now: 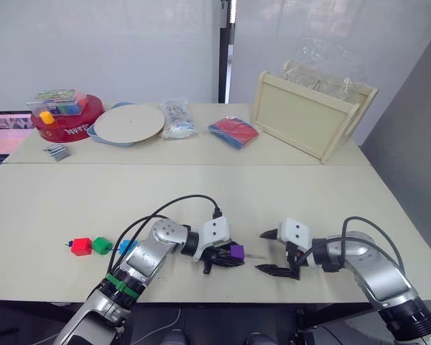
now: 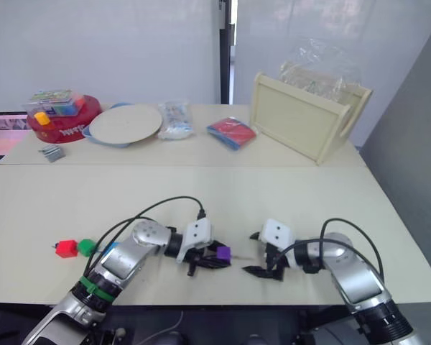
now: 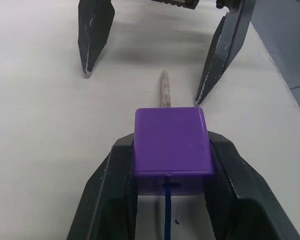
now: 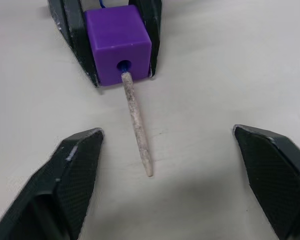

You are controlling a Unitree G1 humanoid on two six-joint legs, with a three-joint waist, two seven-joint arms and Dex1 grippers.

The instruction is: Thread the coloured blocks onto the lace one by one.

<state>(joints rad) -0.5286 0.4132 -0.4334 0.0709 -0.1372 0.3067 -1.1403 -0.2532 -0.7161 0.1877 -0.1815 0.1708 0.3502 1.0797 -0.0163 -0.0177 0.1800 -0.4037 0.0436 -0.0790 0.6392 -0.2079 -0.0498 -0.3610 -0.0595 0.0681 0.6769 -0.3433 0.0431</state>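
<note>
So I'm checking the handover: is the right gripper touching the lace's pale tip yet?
Apart. In the right wrist view the right gripper is open, its fingers on either side of the pale tip with bare table between; the tip pokes out of the purple block.

eyes: head, fwd-down, far | wrists: close, facing each other | shared: purple block (image 3: 172, 145)
</note>
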